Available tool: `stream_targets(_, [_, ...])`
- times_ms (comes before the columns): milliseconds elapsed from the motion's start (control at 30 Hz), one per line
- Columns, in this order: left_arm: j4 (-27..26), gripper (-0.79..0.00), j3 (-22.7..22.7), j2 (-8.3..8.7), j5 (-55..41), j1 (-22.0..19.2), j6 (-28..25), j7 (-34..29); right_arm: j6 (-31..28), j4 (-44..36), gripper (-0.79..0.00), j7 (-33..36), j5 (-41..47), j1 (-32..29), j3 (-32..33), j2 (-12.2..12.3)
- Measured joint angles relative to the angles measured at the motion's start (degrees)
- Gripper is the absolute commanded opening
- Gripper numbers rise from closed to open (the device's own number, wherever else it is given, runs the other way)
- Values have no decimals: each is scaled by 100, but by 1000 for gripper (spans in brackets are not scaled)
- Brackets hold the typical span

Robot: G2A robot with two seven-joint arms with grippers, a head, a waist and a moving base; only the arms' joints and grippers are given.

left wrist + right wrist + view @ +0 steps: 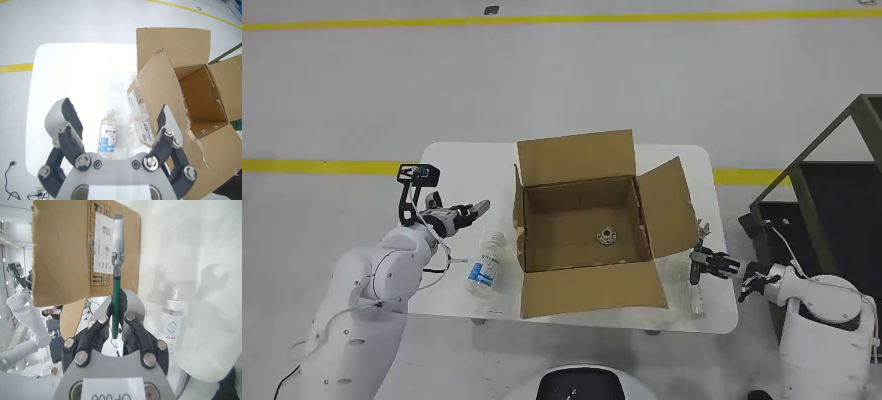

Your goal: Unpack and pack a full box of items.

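Observation:
An open cardboard box (pixel 587 220) stands mid-table with its flaps spread, and a small round metal part (pixel 606 236) lies on its floor. A clear labelled bottle (pixel 485 263) lies on its side left of the box. My left gripper (pixel 477 210) hovers open above that bottle (pixel 107 134), with nothing between the fingers (pixel 70 111). Right of the box, my right gripper (pixel 710 263) is shut on a green-handled metal tool (pixel 117 275) that points at the box wall (pixel 75 247). A spray bottle (pixel 172 321) lies beside it on the table.
The white table (pixel 452 165) has bare room at its back left corner. The spray bottle (pixel 698 298) lies close to the table's right front edge. A dark green metal frame (pixel 832 180) stands off the table's right side.

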Motion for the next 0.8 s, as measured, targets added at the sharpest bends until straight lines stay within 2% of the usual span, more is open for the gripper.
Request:
stream_targets(367, [0, 0, 0, 0, 0, 0, 0, 0, 246, -72, -785, -583, -1333, -386, -1162, 97])
stream_targets(633, [0, 0, 0, 0, 0, 0, 0, 0, 657, -61, -785, -1128, -2040, -404, -1639, 164])
stream_targets(667, [0, 0, 0, 0, 0, 0, 0, 0, 707, -65, -767, -1174, -2158, -397, -1709, 176])
stream_targets(700, [0, 0, 0, 0, 0, 0, 0, 0, 743, -73, -634, -1222, -2249, -395, -1757, 185])
stream_targets(800, [0, 0, 0, 0, 0, 0, 0, 0, 885, -64, -471, -1361, -2369, -391, -1871, 207])
